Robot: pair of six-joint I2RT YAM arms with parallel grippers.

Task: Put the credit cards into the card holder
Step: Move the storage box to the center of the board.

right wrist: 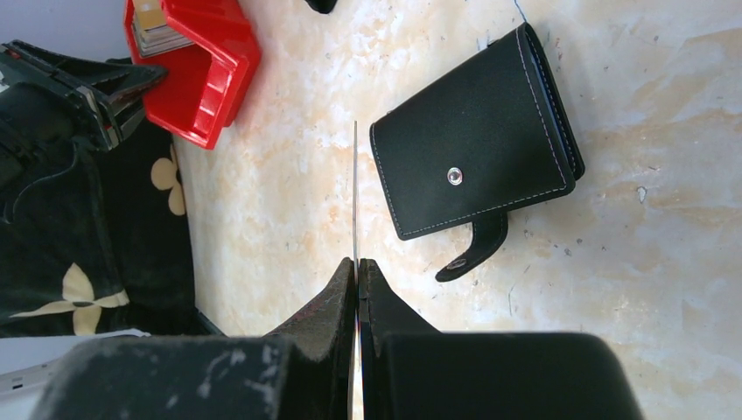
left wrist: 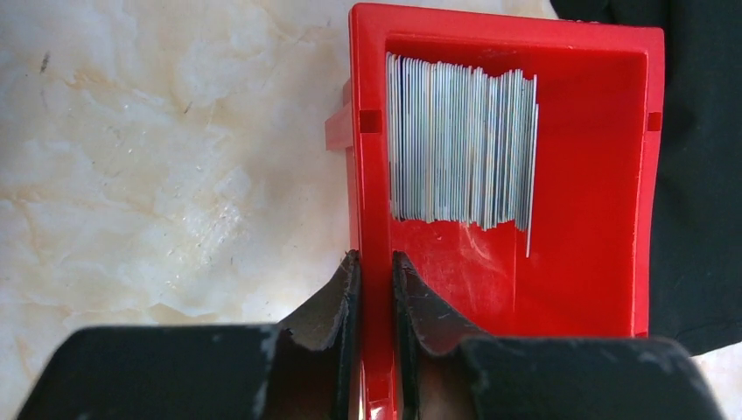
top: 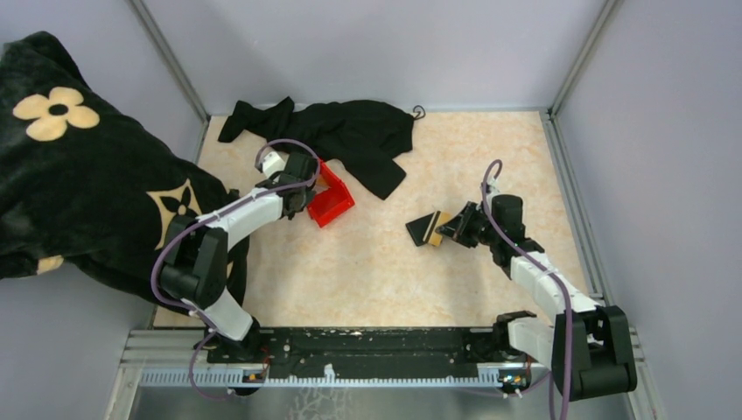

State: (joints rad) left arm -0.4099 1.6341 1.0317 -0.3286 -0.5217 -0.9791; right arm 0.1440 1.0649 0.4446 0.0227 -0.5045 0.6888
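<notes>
Black card holder [right wrist: 477, 144] is lying closed, slanting just beside the card [right wrist: 355, 188] we are pinching edge-on in the right pincer [right wrist: 357, 264] (left pincer [left wrist: 374, 261] gripping the red bin [left wrist: 632, 175] wall).

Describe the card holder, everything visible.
The card holder is a black, leather-looking wallet with pale stitching along its edges. It is folded shut but unfastened: the strap tab hangs loose, off the metal snap stud on its face. It lies flat, skewed, on the marbled table. The credit card pinched edge-on in the right claw stands beside its corner; contact cannot be told.
</notes>
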